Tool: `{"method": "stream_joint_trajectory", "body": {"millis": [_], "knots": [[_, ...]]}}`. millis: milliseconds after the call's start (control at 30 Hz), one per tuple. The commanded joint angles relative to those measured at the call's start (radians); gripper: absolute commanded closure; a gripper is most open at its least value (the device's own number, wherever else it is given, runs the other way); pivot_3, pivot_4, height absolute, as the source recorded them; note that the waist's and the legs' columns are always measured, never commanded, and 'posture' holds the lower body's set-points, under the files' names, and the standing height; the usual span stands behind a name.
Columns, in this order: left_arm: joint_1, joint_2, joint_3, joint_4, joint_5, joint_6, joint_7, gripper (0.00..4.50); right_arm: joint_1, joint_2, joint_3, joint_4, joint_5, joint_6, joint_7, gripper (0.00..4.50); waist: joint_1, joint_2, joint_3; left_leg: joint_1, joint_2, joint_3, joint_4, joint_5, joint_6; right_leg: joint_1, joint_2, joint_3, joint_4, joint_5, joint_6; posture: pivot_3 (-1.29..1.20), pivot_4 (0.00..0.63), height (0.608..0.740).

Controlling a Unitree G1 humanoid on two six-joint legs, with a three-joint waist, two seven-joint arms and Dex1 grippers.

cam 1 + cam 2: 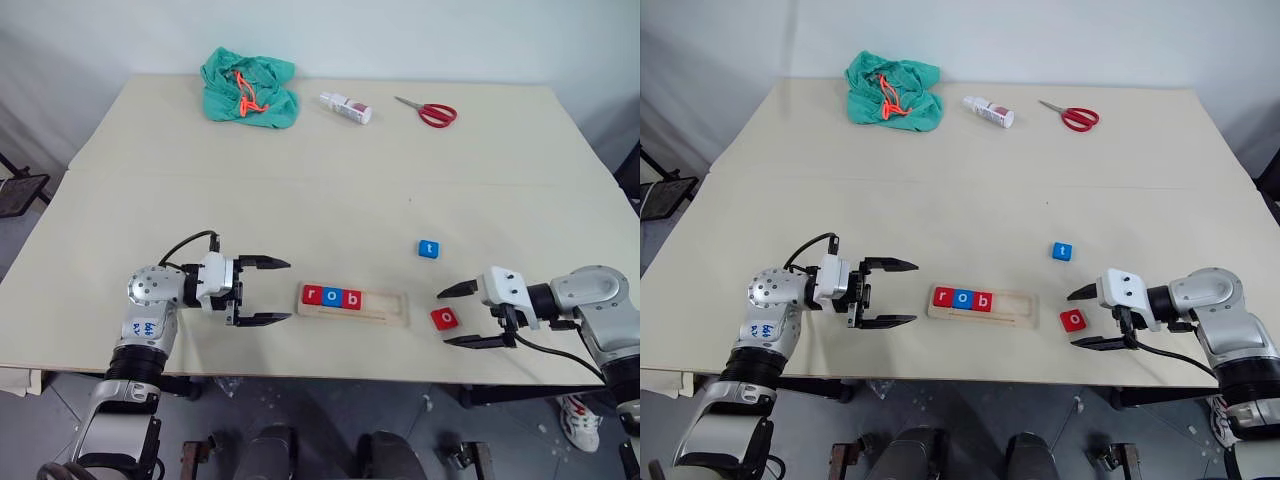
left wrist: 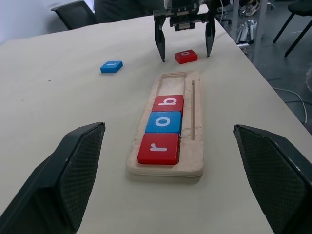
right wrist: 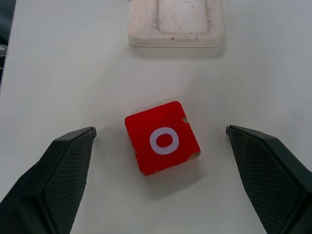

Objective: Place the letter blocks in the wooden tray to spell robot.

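The wooden tray [image 1: 354,303] lies near the front edge of the counter [image 1: 300,170], between the two arms. Its left part holds a red r block [image 1: 312,295], a blue o block [image 1: 332,297] and a red b block [image 1: 352,299] side by side; the right part of the groove is bare. A red o block [image 1: 445,318] lies flat on the counter just right of the tray, and a blue t block [image 1: 429,248] sits farther back. The right gripper [image 1: 459,316] stands wide around the red o block, its fingers [image 3: 63,170] apart from it. The left gripper [image 1: 272,291], also wide and holding nothing, points at the tray's left end. Along the far edge lie a green cloth [image 1: 250,88], a small bottle [image 1: 346,108] and red scissors [image 1: 430,112].
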Motion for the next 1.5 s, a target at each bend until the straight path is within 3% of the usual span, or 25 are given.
{"method": "stream_joint_trajectory", "body": {"millis": [33,100,200,467,633,767,967,1500], "knots": [[0.013,0.020,0.021,-0.058,-0.020,0.008,0.015,0.00,-0.024,-0.002,0.015,0.056,-0.036,-0.065,0.025,0.03,0.000,0.000,0.000,0.000,0.000,0.000,0.000,0.000,0.000,0.000,0.000,0.000,0.000,0.000,0.000,0.00,0.150,0.740],[0.020,0.023,0.024,-0.067,-0.019,0.013,0.020,0.00,-0.031,0.003,0.018,0.084,-0.038,-0.091,0.035,0.03,0.000,0.000,0.000,0.000,0.000,0.000,0.000,0.000,0.000,0.000,0.000,0.000,0.000,0.000,0.000,0.00,0.150,0.740],[0.026,0.025,0.024,-0.075,-0.020,0.016,0.027,0.00,-0.038,0.007,0.028,0.107,-0.032,-0.104,0.057,0.61,0.000,0.000,0.000,0.000,0.000,0.000,0.000,0.000,0.000,0.001,0.000,0.000,0.000,0.000,0.000,0.00,0.150,0.740],[0.023,0.022,0.024,-0.077,-0.016,0.017,0.039,0.00,-0.043,0.012,0.028,0.109,-0.010,-0.096,0.051,3.04,-0.001,0.000,0.000,0.004,0.000,0.000,0.002,0.000,0.000,0.006,0.000,0.000,-0.002,0.000,0.000,0.00,0.150,0.740],[0.018,0.017,0.020,-0.071,-0.017,0.016,0.039,0.00,-0.015,0.010,-0.011,-0.034,0.045,0.096,-0.022,3.04,0.000,0.000,0.000,0.004,0.001,0.000,0.001,0.000,0.000,0.006,0.000,-0.001,-0.002,0.000,0.000,0.00,0.150,0.740],[0.000,0.016,0.015,-0.039,-0.018,0.008,0.013,0.00,0.018,0.005,-0.069,-0.323,0.151,0.440,-0.156,3.04,0.000,0.000,0.000,0.003,0.001,-0.002,0.001,0.000,0.000,0.004,0.000,0.000,-0.002,0.000,0.000,0.00,0.150,0.740],[-0.034,0.017,0.005,0.032,-0.003,-0.025,-0.044,0.00,-0.042,-0.011,-0.022,-0.518,0.158,0.732,-0.244,3.04,0.004,0.000,0.000,0.002,0.001,-0.002,0.001,0.000,0.000,0.002,0.000,0.001,-0.002,0.000,0.000,0.00,0.150,0.740],[-0.061,0.003,0.007,0.073,-0.004,-0.059,-0.059,0.00,-0.134,0.135,0.160,-0.449,0.029,0.651,-0.285,3.04,-0.002,0.000,0.000,-0.001,0.000,-0.002,0.000,0.000,0.000,-0.001,0.000,0.001,0.000,0.000,0.000,0.00,0.150,0.740]]}}
